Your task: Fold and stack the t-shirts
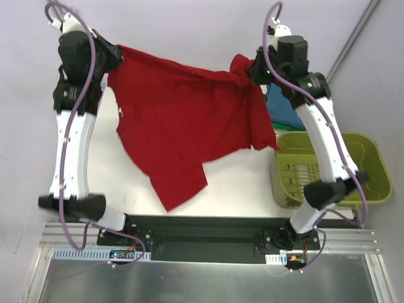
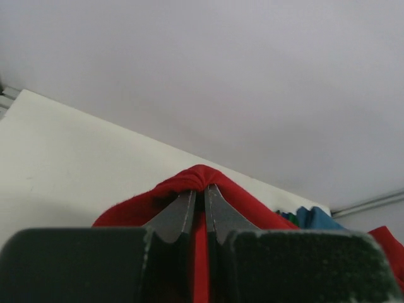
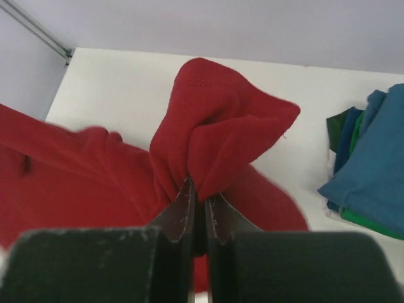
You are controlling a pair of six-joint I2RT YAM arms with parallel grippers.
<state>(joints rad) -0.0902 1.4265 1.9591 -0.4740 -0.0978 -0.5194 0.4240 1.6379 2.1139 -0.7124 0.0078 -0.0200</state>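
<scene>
Two grippers, one red shirt [image 1: 183, 120] strung between them. Lifted up over the table [image 1: 126, 183] and spread wide, like washing on a line. Long tail of cloth drooping toward the near edge. Hard to tell from above whether touching the table there.

At the left gripper [image 2: 199, 189]: one end of the cloth bunched right at the tips, rising just past them in a small red hump. Jaws squeezed nearly together, with only a thin slit left. Slit filled with red cloth all the way down. More red spilling out to both sides below the fingers [image 2: 177, 218].

At the right gripper [image 3: 199, 189]: the other end of the cloth, gathered into a fat fold. Fold standing up above the tips and flopping to the right. Jaws pressed close here too, pinching the bottom of that fold. Rest of the shirt stretching off to the left, below and behind the jaws.

Off to the right in the right wrist view, well apart from the jaws: a folded blue shirt [image 3: 375, 164] on the table, with a green shirt [image 3: 363, 218] under it, edge peeking out. White table showing between that pile and the red cloth.

From above, beside the right arm: a green basket [image 1: 377, 165] near the table's right edge, with the blue pile just behind it.
</scene>
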